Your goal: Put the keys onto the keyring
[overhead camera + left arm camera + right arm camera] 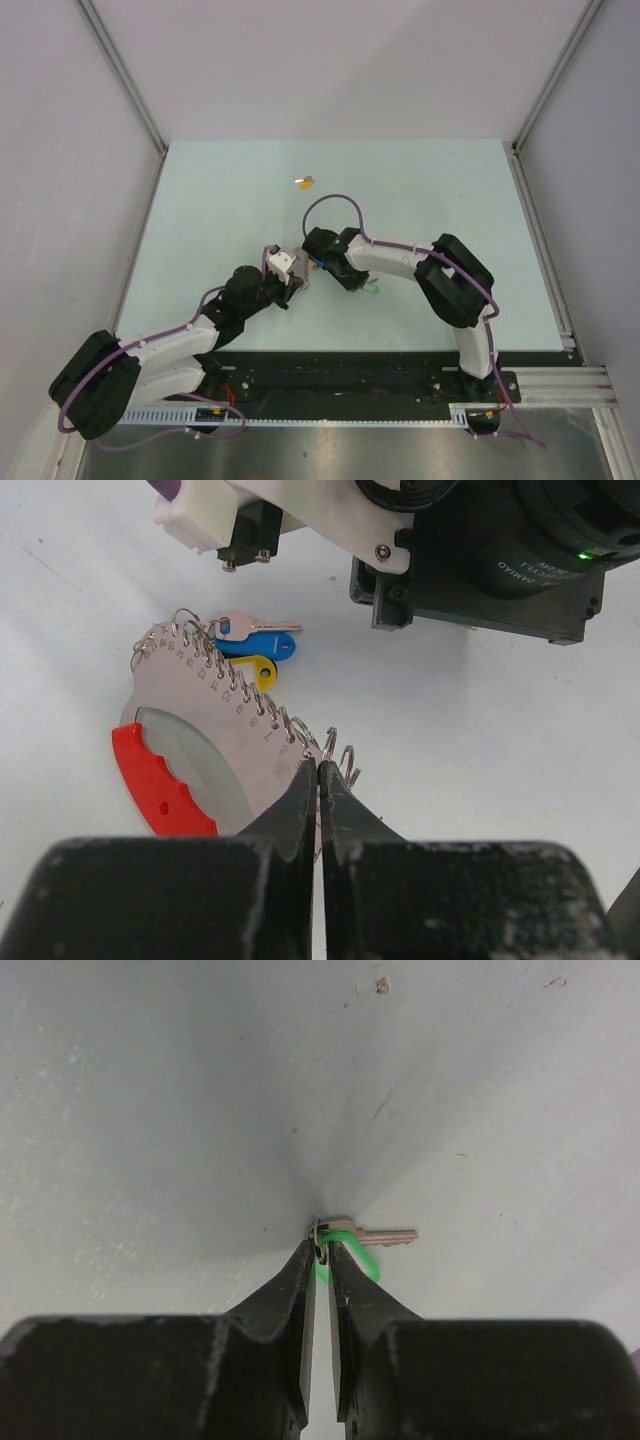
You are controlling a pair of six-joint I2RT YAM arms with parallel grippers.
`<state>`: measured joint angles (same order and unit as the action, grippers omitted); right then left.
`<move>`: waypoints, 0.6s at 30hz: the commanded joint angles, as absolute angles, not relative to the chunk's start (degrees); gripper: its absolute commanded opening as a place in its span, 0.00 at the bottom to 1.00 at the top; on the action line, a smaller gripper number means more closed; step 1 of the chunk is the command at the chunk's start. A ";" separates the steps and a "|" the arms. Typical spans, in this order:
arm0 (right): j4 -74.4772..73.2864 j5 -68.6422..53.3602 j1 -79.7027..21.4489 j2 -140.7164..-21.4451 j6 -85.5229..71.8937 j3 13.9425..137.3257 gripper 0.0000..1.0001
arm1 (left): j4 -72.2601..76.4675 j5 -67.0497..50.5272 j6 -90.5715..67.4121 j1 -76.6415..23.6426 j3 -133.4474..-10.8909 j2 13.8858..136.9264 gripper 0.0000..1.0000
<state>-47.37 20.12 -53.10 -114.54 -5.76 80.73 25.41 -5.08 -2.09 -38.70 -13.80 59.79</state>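
Green key (385,1236) seemingly pinched between right fingers (285,1300).

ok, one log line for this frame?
left pincer: shut on keyring | right pincer: shut on green key | yellow key: loose on table

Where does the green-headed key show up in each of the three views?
Top external: green-headed key just right of centre, at the right gripper tip.
Left wrist: not in it; the left gripper pinches the keyring there.
Right wrist: mid-frame, its head nipped by the right gripper, blade pointing right.
Shared landmark: the right gripper, in the top and right wrist views.
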 commanded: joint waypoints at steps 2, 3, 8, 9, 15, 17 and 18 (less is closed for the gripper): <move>-47.37 21.53 -53.26 -115.57 -5.27 81.83 0.11 | 27.60 -4.92 -2.73 -38.32 -13.71 58.71 0.00; -47.29 21.53 -53.26 -115.58 -5.27 81.83 0.11 | 27.60 -5.01 -2.72 -38.32 -13.71 58.80 0.00; -46.93 22.15 -53.26 -114.97 -5.01 81.21 0.01 | 27.68 -5.18 -2.55 -38.32 -13.62 58.80 0.00; -46.50 22.24 -53.26 -114.61 -4.84 80.69 0.00 | 27.77 -5.36 -2.55 -38.32 -13.62 58.80 0.00; -40.63 21.10 -53.17 -107.08 -1.06 76.47 0.00 | 29.61 -7.55 -1.58 -38.32 -12.83 58.62 0.00; -37.98 19.44 -53.26 -104.16 -0.18 73.05 0.00 | 30.49 -8.69 -0.62 -38.32 -12.57 58.45 0.00; -35.18 18.73 -53.09 -100.93 1.65 71.65 0.00 | 30.76 -9.83 -0.27 -38.32 -12.31 58.19 0.00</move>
